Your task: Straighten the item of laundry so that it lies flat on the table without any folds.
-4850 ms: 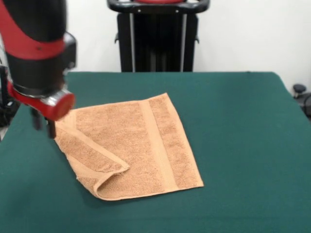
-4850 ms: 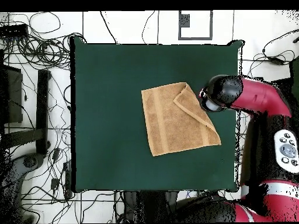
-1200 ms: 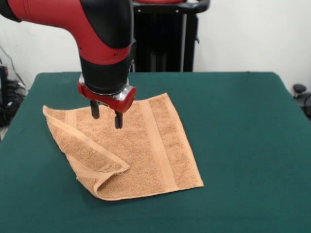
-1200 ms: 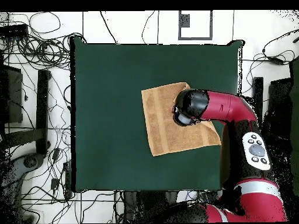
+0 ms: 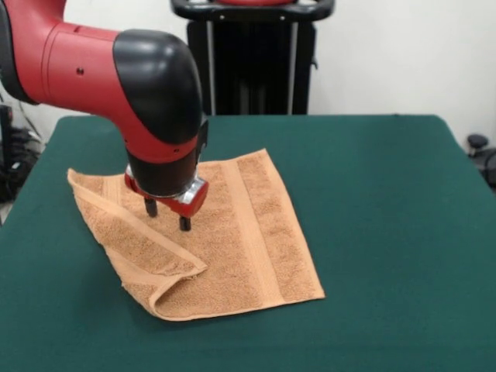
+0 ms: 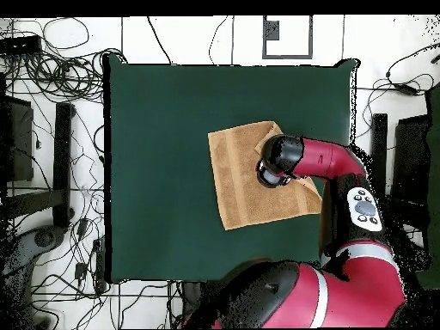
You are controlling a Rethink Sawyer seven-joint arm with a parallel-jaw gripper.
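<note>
since the earlier frame the arm had dropped lower and swung forward over the towel, its fingers now just above or touching the terry near the folded flap. no writing or label could be read anywhere; the white tag did not show. in the overhead view the wrist hid the fingers and part of the towel's right side. the arm came in from the left of the front view, elbow bent, wrist pointing straight down. the fingers stood wide open, holding nothing. the towel lay on the green desk, left of centre, its near left corner folded over.
</note>
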